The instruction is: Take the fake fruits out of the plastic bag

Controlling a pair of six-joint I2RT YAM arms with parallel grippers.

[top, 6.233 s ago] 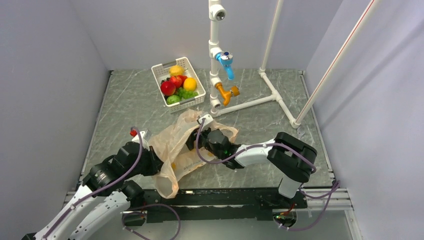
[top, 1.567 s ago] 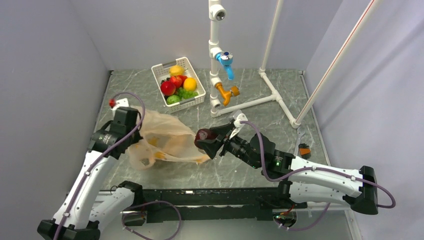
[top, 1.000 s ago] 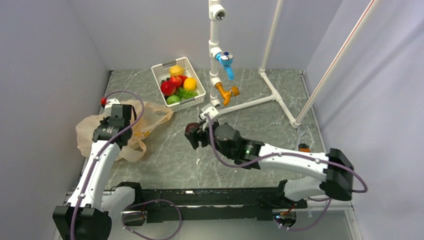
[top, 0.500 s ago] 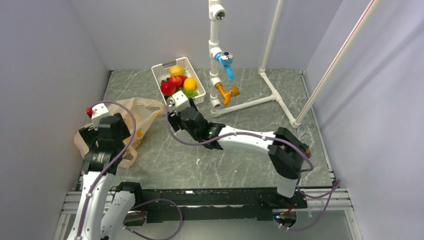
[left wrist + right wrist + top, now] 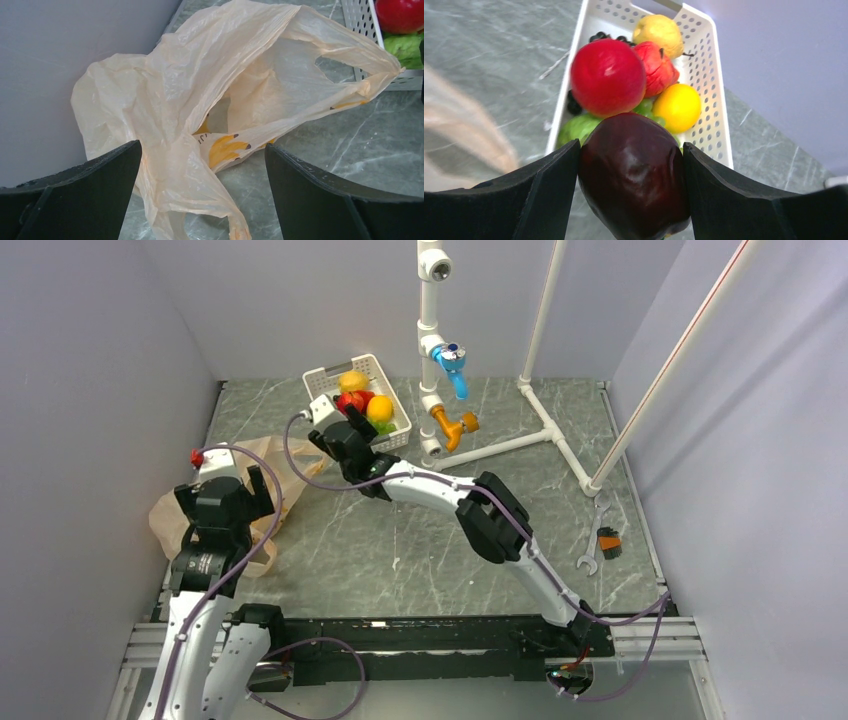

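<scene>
The fingers point(image 5: 544, 195) of the right gripper point(image 5: 630, 150) are clamping the dark maroon fruit point(image 5: 633, 175) above the basket's point(image 5: 711, 100) near rim, with the right arm point(image 5: 430, 485) pointing outstretched toward 11 o'clock. The left gripper point(image 5: 202, 150) is hovering, spread wide and empty, over the plastic bag point(image 5: 165, 85) at 9 o'clock.

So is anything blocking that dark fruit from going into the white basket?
Nothing visible stands between. The right gripper holds the dark maroon fruit right by the basket, which is crowded already, the red apple on top.
</scene>
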